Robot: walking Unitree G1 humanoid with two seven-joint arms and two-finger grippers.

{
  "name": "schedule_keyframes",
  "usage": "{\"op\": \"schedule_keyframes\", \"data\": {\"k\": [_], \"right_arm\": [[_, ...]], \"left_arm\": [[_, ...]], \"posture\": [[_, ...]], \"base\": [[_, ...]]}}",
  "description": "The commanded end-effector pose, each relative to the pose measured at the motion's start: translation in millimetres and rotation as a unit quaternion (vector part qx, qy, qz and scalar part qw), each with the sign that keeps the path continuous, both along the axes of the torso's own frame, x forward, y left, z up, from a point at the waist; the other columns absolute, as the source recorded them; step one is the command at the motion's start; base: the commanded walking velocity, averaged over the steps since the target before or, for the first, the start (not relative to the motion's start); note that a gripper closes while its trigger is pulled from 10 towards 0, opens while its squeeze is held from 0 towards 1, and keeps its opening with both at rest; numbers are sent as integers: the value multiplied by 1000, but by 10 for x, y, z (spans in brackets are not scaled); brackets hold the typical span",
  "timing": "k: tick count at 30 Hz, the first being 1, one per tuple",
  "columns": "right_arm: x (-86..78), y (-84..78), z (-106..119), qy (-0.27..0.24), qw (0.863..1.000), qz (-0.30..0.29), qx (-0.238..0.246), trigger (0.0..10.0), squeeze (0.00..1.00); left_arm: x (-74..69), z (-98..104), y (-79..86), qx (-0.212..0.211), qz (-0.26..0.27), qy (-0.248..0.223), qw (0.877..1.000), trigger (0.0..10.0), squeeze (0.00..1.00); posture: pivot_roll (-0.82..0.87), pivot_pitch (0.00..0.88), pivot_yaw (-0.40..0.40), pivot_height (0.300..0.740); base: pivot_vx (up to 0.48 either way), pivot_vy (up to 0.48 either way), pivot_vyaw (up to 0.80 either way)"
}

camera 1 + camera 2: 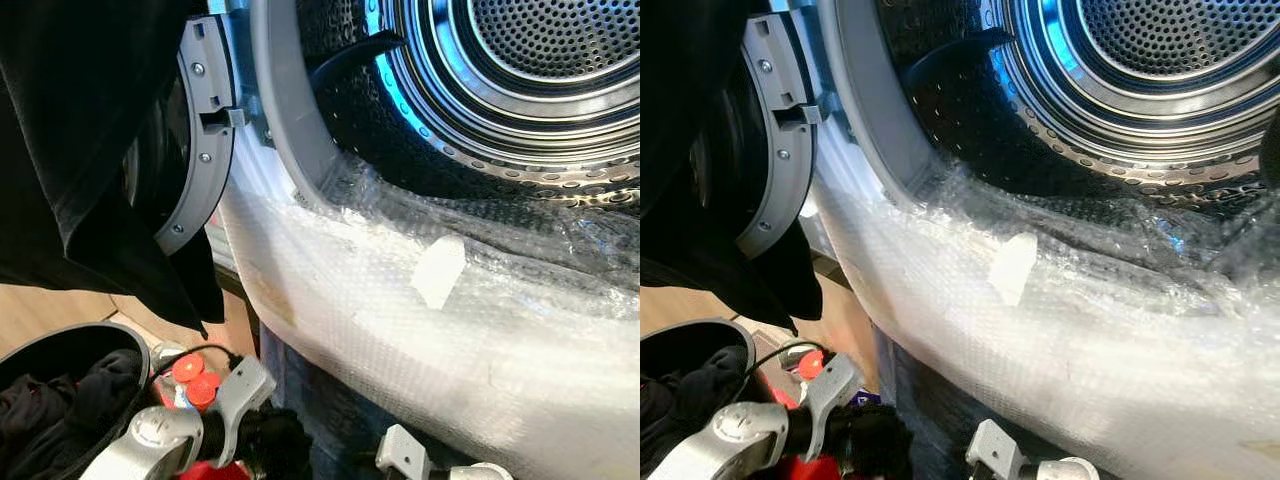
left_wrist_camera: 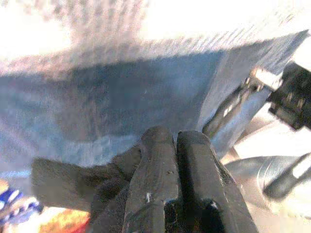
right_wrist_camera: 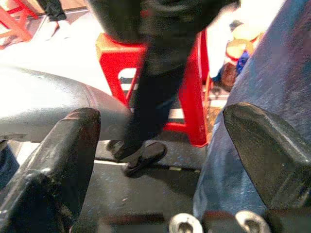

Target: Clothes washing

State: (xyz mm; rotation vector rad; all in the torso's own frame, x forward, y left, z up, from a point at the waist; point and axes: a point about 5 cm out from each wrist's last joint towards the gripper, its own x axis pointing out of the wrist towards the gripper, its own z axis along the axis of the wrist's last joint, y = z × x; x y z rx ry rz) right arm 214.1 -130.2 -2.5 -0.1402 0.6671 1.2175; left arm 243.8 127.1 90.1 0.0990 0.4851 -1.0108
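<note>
Left gripper pinches dark cloth below the washer's open drum.

Nearest, the left gripper (image 2: 167, 145) has its fingers pressed together on a black garment (image 2: 73, 182), low beside the basket (image 1: 60, 345) of dark clothes. The right gripper (image 3: 165, 145) is spread wide, holding nothing. Beyond, the wrapped washer (image 1: 420, 320) with its drum (image 1: 520, 90) open.

one washing machine drum (image 1: 520, 60), open. one grey door ring (image 1: 205, 140) swung out at the robot's left. one black basket (image 1: 60, 350) holding dark clothes (image 1: 60, 400). one dark garment (image 1: 90, 150) hanging over the door. two red round caps (image 1: 195, 378). one white tape patch (image 1: 438, 270) on the bubble wrap (image 1: 420, 330). two red stools (image 3: 160, 87).
</note>
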Motion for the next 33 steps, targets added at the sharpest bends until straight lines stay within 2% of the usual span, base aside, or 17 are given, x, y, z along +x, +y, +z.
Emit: {"op": "schedule_keyframes", "data": {"k": [1,7,11,15,17,20,22,25,27,33], "right_arm": [[18,53,54,-1,1000,11,6,10000,0],[96,130,47,12,1000,-14,-7,10000,0],[177,187,26,24,998,-55,-19,10000,0],[225,233,44,4,998,-67,-16,10000,0],[248,255,38,11,996,-84,-16,10000,0],[239,275,44,17,997,-81,-11,10000,0],[217,344,38,27,997,-75,-13,10000,0],[228,374,29,31,996,-82,-17,10000,0],[289,432,0,39,992,-117,-30,10000,0],[329,567,-11,52,985,-162,-35,10000,0]], "left_arm": [[16,-5,-78,1,-14,-7,1000,0,0],[50,-3,-183,-3,-30,-13,999,0,0],[80,14,-229,-7,-33,-20,999,0,0],[104,22,-243,-7,-32,-25,999,0,0],[148,43,-255,-11,-19,-38,999,0,0],[187,55,-259,-12,-7,-46,999,0,0],[255,74,-284,-17,14,-58,998,0,0],[263,78,-297,-18,15,-61,998,0,0],[269,72,-310,-22,17,-62,998,0,0],[301,86,-307,-27,29,-65,997,0,0]], "posture": [[-20,0,12,740],[-23,0,12,740],[-20,0,12,740],[-19,0,11,740],[-19,0,11,740],[-23,0,10,740],[-25,0,9,740],[-29,0,8,740],[-32,0,6,740],[-32,0,0,740]], "base": [[0,0,0],[0,0,0],[0,0,0],[0,0,0],[0,0,0],[0,0,0],[0,0,0],[0,0,0],[0,0,0],[0,0,0]]}}
